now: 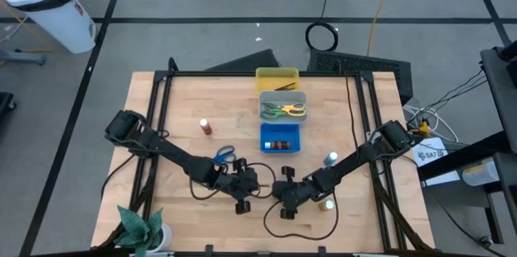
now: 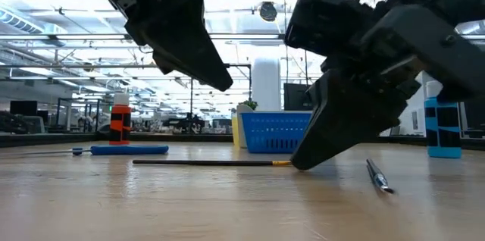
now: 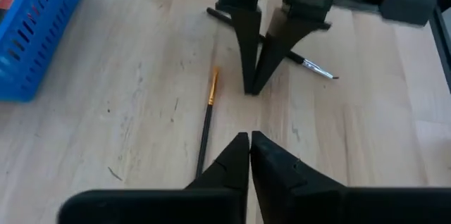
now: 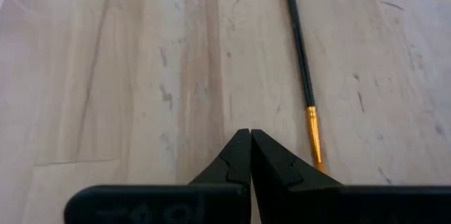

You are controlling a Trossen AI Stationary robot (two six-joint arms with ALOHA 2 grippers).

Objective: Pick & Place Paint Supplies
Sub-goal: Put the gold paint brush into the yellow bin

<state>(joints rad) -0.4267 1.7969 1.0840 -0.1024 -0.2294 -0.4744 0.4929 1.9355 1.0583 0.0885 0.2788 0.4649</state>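
A thin dark brush with a gold ferrule (image 3: 206, 115) lies flat on the wood between my two grippers, also seen in the right wrist view (image 4: 301, 62) and the low view (image 2: 204, 163). A second brush with a silver ferrule (image 3: 313, 65) lies just beyond. My right gripper (image 3: 252, 89) is shut, pointing down, tips at table height beside the gold ferrule (image 4: 312, 129) with a gap to it. My left gripper (image 3: 249, 138) is shut and raised above the table (image 2: 216, 78). Blue scissors (image 1: 224, 155), a red bottle (image 1: 206, 127), a blue bottle (image 1: 330, 158) and a whitish bottle (image 1: 327, 204) stand apart.
Yellow tray (image 1: 277, 72), grey tray (image 1: 283, 96) with green and yellow scissors, and blue tray (image 1: 279, 145) sit in a row toward the far edge. A green plant (image 1: 141, 229) stands at the near left corner. Black cable loops (image 1: 311, 229) lie by the near edge.
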